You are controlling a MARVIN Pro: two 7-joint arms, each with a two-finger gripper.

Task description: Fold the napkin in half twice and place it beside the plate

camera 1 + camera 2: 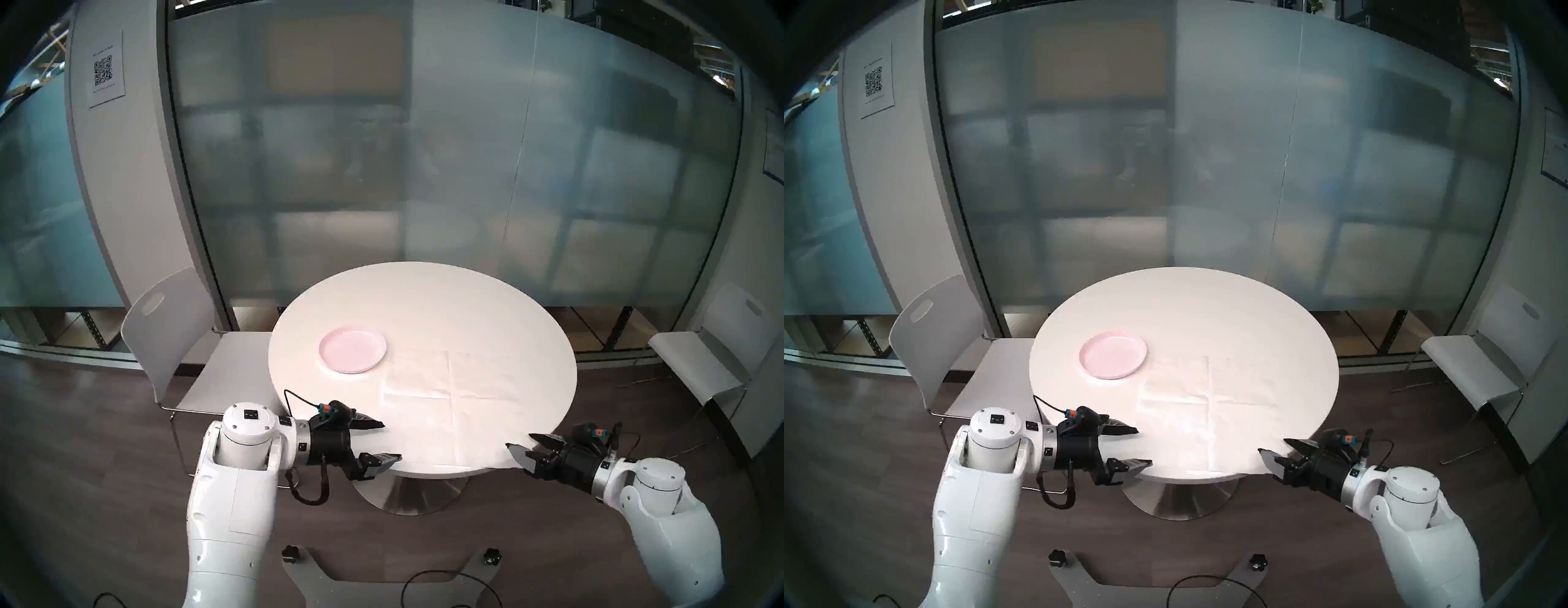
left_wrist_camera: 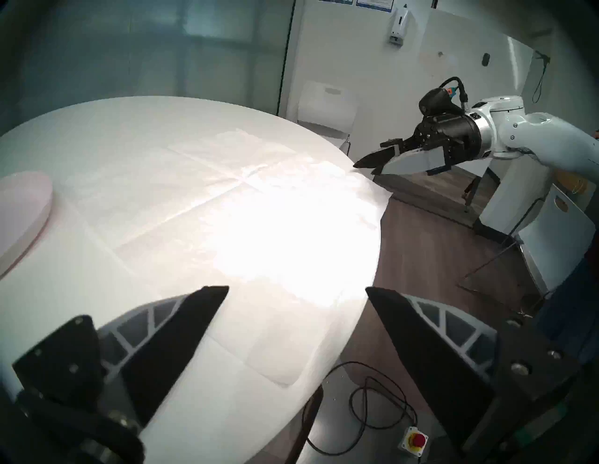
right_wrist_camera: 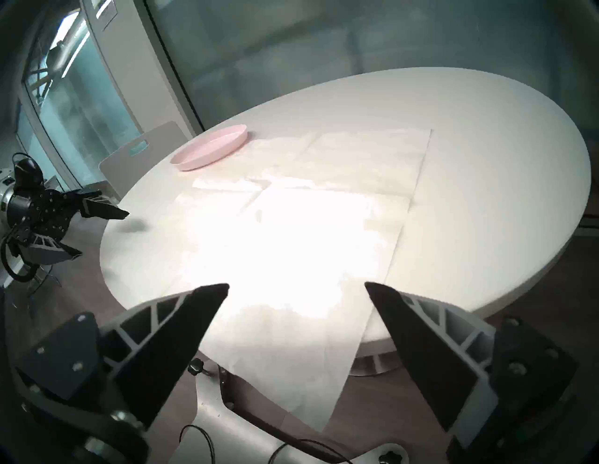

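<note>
Nearest my head camera: left claw, fingers spread wide, empty, at the near left edge of the table; one finger over the tabletop, the other just off the rim.

Right claw: also wide open, holding nothing, at the near right edge, pointing in toward the table.

Napkin: white, unfolded, lying flat on the near right part of the table, cross-shaped creases showing. I see its near right corner hanging over the table edge, in the right wrist view between the right claw's open fingers; I cannot tell whether they touch it. The left claw is short of its left edge.

Plate: pale pink, round, just beside the napkin's far left corner.
</note>
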